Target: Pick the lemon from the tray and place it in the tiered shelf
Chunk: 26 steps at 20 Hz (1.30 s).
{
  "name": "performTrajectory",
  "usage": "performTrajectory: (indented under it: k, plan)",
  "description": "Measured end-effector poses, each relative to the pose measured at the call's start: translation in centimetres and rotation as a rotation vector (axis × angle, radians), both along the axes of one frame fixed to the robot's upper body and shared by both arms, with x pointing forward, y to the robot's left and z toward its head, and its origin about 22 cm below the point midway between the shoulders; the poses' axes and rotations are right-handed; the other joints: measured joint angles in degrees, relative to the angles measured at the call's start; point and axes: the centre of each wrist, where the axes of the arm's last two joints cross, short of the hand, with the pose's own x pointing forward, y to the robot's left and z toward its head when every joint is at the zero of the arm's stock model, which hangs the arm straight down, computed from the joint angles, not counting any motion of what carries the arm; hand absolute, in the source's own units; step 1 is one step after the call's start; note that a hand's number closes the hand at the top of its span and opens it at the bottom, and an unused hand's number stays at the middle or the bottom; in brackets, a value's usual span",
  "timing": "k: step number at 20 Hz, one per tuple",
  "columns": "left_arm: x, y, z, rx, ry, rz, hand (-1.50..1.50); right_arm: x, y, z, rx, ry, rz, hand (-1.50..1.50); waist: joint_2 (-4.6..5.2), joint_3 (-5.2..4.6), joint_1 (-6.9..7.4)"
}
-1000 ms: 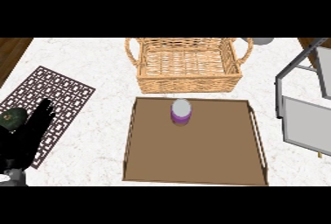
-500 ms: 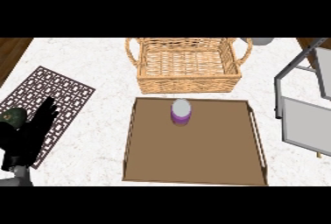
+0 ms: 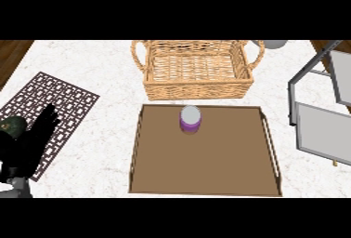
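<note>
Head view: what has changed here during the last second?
Almost nothing. The left hand, open at the left edge over the mat, shifted only very slightly and took hold of nothing. The purple object on the tray, the basket and the shelf stayed as they were. The right hand does not show.

In front of you, the brown tray (image 3: 205,172) lies on the white counter (image 3: 103,69), with a purple, white-topped can (image 3: 190,119) standing at its far edge. The wicker basket (image 3: 197,88) sits just beyond. The grey tiered shelf (image 3: 322,125) is at your right. Your left hand (image 3: 31,142) rests with straight fingers over the patterned mat (image 3: 48,93).
</note>
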Motion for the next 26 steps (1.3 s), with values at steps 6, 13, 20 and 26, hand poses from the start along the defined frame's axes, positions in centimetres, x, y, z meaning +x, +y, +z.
performTrajectory:
  k: [6, 13, 20, 26]
  plan:
    - [0.0, 0.2, -0.4, -0.005, 0.005, 0.01, 0.0, 0.2, -0.8, 0.4, 0.204, -0.041, 0.043, -1.5, 0.26, 0.29, -0.22]
    - [-0.7, 0.2, -0.4, -0.005, 0.002, 0.022, 0.0, -2.5, -3.7, 1.2, 0.405, -0.134, 0.09, -1.5, 0.24, 0.46, -0.8]
    - [-1.5, 0.3, -0.4, -0.009, 0.0, 0.024, 0.0, -9.2, -8.5, 5.4, 0.494, -0.245, 0.078, -1.5, 0.23, 0.5, -1.23]
    - [-1.9, 1.3, -0.4, -0.01, 0.008, 0.046, 0.0, -16.5, -12.0, 9.2, 0.502, -0.25, -0.001, -1.5, 0.11, 0.6, -2.52]
